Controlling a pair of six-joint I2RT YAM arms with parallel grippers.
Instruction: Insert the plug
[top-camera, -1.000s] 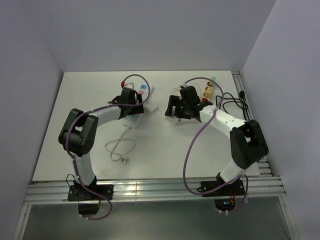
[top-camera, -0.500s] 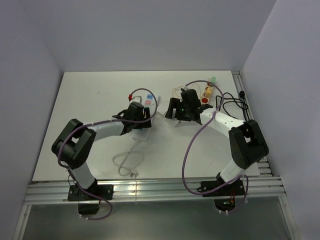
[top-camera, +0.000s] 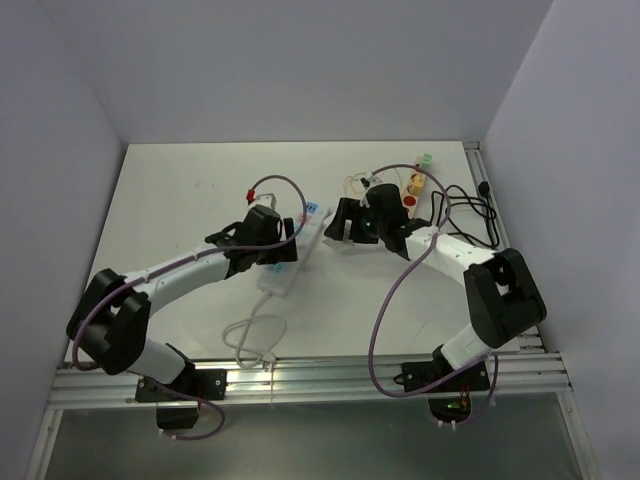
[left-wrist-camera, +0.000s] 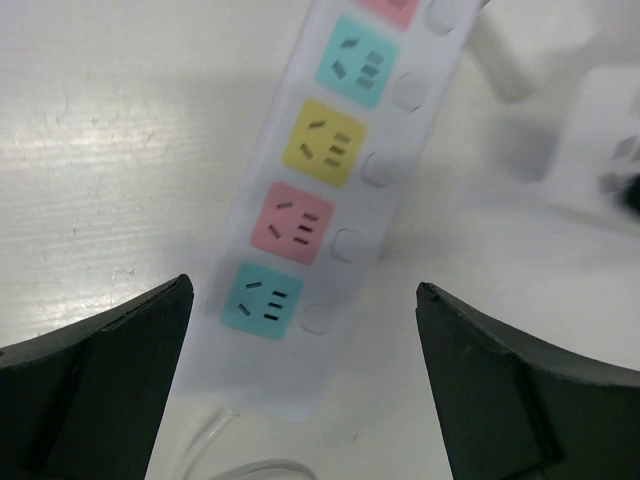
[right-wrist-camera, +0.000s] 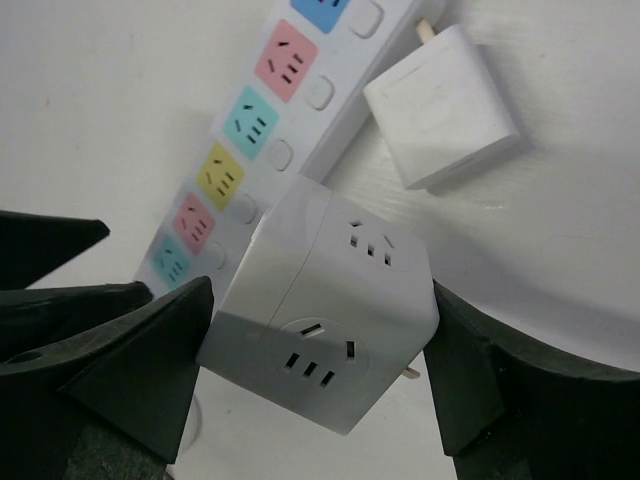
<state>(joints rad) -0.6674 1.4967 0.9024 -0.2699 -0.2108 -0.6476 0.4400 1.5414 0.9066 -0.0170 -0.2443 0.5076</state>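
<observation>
Left gripper (left-wrist-camera: 303, 290) is released: its two dark fingers (left-wrist-camera: 100, 370) stand wide apart, one on either side of the power strip (left-wrist-camera: 325, 180), and touch neither long edge. It hangs over the cord end of the strip, above the teal socket (left-wrist-camera: 262, 300) that is last in the row. Next along the strip come a pink socket (left-wrist-camera: 293, 222) and a yellow socket (left-wrist-camera: 325, 142), each with a white push-button (left-wrist-camera: 345, 243) on the same side. Right gripper (right-wrist-camera: 320, 290) is clenched on a white cube socket adapter (right-wrist-camera: 300, 340), with one finger against each of two opposite faces. The adapter is held on the button side of the strip. In the right wrist view it overlaps the strip's button edge beside the yellow and pink sockets (whether it touches the strip cannot be told). Two of its faces show socket openings, and one metal pin (right-wrist-camera: 410, 372) projects from its lower corner. The adapter is not seated in any socket of the strip. A white wall charger (right-wrist-camera: 445, 105) lies flat on the table (top-camera: 180, 200) just beside the strip's button edge, farther from the cord end than the adapter. The white cord (top-camera: 248, 335) leaves the end of the strip and lies in a loose loop on the table.
</observation>
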